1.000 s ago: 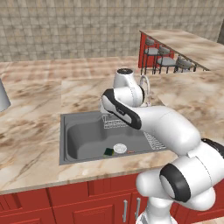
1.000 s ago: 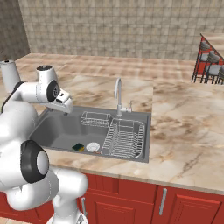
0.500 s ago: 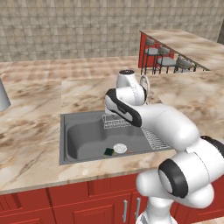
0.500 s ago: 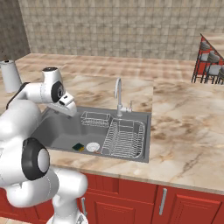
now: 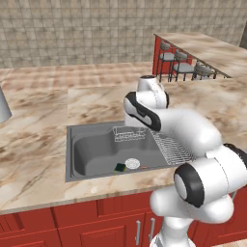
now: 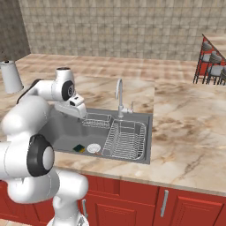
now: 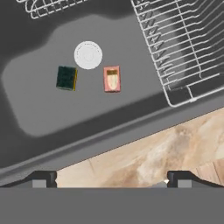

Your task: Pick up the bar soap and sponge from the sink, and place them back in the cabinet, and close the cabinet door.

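Since a second ago the arm has swung its wrist further over the basin, while the base and the things in the sink have stayed put; the end effector (image 7: 112,177) hangs released, its two finger tips spread wide and holding nothing, above the front edge of the worktop (image 7: 175,144).

Largest to smallest: one sink (image 5: 89,140), a grey steel basin sunk in the marble worktop, with one chrome tap (image 6: 119,95) at its back; two wire racks, a big dish rack (image 6: 126,139) filling the right part and a small basket (image 6: 98,120) at the back wall; one round white drain (image 7: 88,55) on the basin floor; one sponge (image 7: 66,78), green face up with a sliver of yellow along one edge, lying flat just beside the drain; one bar soap (image 7: 112,78), pinkish, flat on the floor on the drain's other side, near the sponge but apart from it.

Handling, as a judgement: the sponge looks light and soft, so it should squash under the fingers and forgive a firm pinch across two opposite edges; the bar soap looks light, stiff and probably slippery, so it is best taken across its narrow width, squarely at mid-length, lest it squirt out; both lie low, so the fingers must reach nearly to the steel.
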### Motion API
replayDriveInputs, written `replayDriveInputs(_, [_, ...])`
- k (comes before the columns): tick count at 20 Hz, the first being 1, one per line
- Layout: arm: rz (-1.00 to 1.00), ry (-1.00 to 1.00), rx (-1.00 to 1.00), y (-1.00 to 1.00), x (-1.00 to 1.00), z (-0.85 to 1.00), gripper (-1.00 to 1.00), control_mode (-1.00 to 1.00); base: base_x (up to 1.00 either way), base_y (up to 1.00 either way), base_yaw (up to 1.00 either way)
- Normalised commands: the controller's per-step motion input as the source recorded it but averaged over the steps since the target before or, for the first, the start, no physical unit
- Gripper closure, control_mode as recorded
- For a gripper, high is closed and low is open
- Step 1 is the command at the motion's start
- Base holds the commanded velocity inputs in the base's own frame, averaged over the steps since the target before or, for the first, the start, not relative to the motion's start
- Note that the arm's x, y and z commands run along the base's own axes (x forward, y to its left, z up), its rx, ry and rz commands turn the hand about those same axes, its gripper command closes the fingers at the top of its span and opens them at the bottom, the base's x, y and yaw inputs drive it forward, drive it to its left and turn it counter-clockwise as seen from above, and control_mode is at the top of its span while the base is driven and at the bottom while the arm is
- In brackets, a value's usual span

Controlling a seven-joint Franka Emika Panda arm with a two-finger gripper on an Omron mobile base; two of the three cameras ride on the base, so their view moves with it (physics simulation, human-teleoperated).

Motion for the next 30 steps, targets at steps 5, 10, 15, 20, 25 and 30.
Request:
replayDriveInputs(5, [0.00, 0.17, 0.00, -0.17, 0.00, -0.11, -1.00, -1.00, 0.00, 0.00, 0.00])
replayDriveInputs(10, [0.00, 0.12, 0.00, -0.01, -0.03, -0.18, -1.00, -1.00, 0.00, 0.00, 0.00])
replayDriveInputs(15, [0.00, 0.03, 0.00, 0.00, -0.08, -0.26, -1.00, -1.00, 0.00, 0.00, 0.00])
replayDriveInputs(20, [0.00, -0.01, 0.00, 0.00, -0.03, -0.18, -1.00, -1.00, 0.00, 0.00, 0.00])
replayDriveInputs(25, [0.01, -0.12, 0.00, -0.02, 0.00, -0.18, -1.00, -1.00, 0.00, 0.00, 0.00])
replayDriveInputs(30, [0.04, -0.15, 0.00, -0.08, 0.00, -0.21, -1.00, -1.00, 0.00, 0.00, 0.00])
